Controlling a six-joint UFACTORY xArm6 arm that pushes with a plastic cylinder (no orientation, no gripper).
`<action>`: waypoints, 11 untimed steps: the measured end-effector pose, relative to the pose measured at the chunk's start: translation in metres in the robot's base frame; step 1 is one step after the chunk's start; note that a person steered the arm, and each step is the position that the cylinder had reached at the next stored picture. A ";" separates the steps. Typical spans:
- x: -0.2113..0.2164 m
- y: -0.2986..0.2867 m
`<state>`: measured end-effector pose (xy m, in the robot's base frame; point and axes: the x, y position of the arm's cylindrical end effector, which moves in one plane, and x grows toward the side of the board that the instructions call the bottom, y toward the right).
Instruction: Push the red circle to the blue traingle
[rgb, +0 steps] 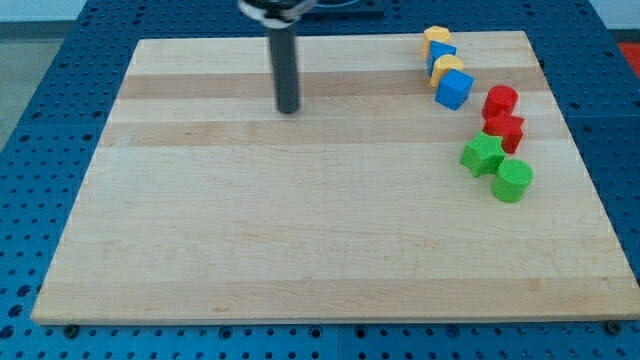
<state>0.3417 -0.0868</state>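
1. Board (300, 250) of pale wood, bare at the near edge.
2. At 3 o'clock: green cylinder (512, 181), green star (483, 154).
3. Behind them, red star (505, 132), then red circle (499, 101); it looks light, rigid and likely to slide easily. No grasping: press its right flank.
4. Blue triangle (441, 53) at 1 o'clock, among a blue cube (453, 90) and yellow blocks (447, 67).
5. My tip (289, 109), at 12 o'clock, touches nothing, well apart from all blocks.
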 end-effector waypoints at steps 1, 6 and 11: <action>0.000 -0.057; 0.057 0.147; 0.007 0.246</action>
